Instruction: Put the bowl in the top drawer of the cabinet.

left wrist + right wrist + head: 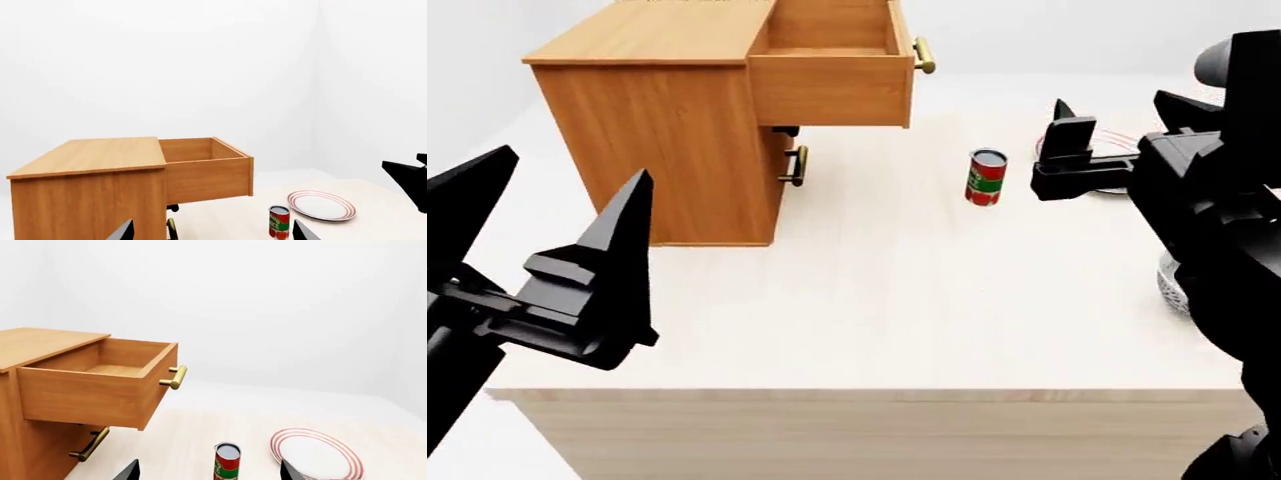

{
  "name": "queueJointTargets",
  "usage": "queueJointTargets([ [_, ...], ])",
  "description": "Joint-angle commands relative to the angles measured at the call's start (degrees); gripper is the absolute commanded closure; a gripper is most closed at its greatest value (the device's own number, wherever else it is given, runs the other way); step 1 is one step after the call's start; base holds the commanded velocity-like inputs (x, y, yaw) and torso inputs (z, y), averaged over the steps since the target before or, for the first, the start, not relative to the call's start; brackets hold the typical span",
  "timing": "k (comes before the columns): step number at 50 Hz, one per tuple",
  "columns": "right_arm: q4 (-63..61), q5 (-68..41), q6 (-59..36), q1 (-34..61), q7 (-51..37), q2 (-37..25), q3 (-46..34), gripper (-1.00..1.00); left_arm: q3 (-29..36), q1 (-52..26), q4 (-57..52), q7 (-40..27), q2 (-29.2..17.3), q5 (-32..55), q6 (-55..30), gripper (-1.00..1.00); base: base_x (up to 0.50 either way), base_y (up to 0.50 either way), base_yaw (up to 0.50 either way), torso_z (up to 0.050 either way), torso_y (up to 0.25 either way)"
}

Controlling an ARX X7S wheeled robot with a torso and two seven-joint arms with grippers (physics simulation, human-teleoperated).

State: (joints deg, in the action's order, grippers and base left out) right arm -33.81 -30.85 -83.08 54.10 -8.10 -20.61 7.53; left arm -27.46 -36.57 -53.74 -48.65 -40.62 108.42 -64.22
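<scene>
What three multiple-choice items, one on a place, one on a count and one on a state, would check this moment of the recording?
1. Where does the can stand?
A. on the cabinet's top
B. on the table, between the cabinet and the plate
C. inside the top drawer

2. How many brass handles show on the cabinet in the head view?
A. one
B. two
C. three

3. What state is the top drawer in?
A. pulled out, nothing seen inside
B. shut
C. pulled out with the bowl in it

Answers: 1 B, since the can sits on the table with the plate to one side and the cabinet to the other. 2 B, one handle on each drawer front. 3 A, as the drawer juts from the cabinet and its visible floor is bare in the right wrist view.
</scene>
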Motion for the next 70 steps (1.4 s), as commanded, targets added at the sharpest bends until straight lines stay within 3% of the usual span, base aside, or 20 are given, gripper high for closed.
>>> queueJointTargets([
  [1, 4.95, 0.28, 1.29, 3.61, 0.43, -1.03, -2.19, -1.0, -0.15, -1.8, -0.04, -2.93, -2.8, 4.51, 1.25, -1.0, 0.17, 0.0, 0.0, 0.0, 0.0],
  [28, 46.74, 10.56, 23.52, 19.96, 6.1, 2.51, -17.33, -1.0, -0.26, -3.22, -0.75, -3.92, -3.86, 5.88, 3.02, -1.0, 0.17, 0.0, 0.0, 0.0, 0.0],
  [49, 57.33, 13.65, 28.56, 23.43, 7.73, 2.18, -21.3, -1.0, 0.7, -4.47, -0.81, -4.72, -4.64, 6.6, 3.73, -1.0, 0.17, 0.0, 0.0, 0.0, 0.0],
  [70, 60.57, 14.4, 29.53, 26.82, 8.35, 2.4, -22.66, -1.0, 5.59, -11.29, -0.59, -9.29, -10.25, 11.3, 7.36, -1.0, 0.17, 0.0, 0.0, 0.0, 0.001],
])
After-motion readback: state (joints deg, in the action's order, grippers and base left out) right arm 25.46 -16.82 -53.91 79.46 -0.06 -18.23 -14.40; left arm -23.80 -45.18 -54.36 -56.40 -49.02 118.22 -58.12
